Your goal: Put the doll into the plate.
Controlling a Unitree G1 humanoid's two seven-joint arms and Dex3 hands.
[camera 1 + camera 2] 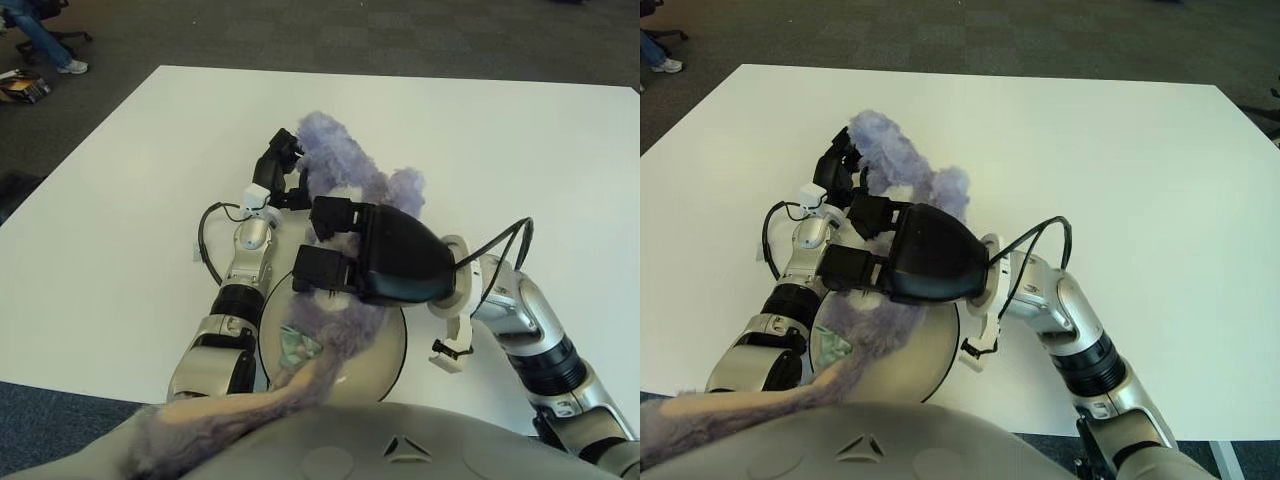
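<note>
- Right hand [325, 250]: black-shelled, palm down, its fingers [335, 213] curled into the purple fur of the doll [345, 185]; it grips the body of the toy directly above the far rim of the plate [390, 345].
- Left hand [285, 170]: reaching forward along the table, fingers empty beside the far, upper end of the doll, on the side away from the robot.
- Doll: a long, limp plush, purple with a cream patch and a peach-coloured limb. It stretches from beside the left hand, under the right hand, across the plate, and on toward the near edge of the tabletop, where its tail end droops against the robot's torso [400, 445]. Part of it seems to lie on the plate; most of it appears to be outside.
- Plate: pale, round, sitting close to the near edge of the tabletop [120, 180], between the two forearms.
- Step in hand, as judged: gather the toy onto the plate. Done well, the right hand would draw the far end toward the robot and lower, so the slack folds inside the rim.
- Caution: the trailing near end will probably need tucking in, and releasing the right hand early may let the doll slide off.
- Pose: left forearm lies straight and low beside the plate; right elbow is bent, wrist turned inward, its cable [500, 240] looping above.
</note>
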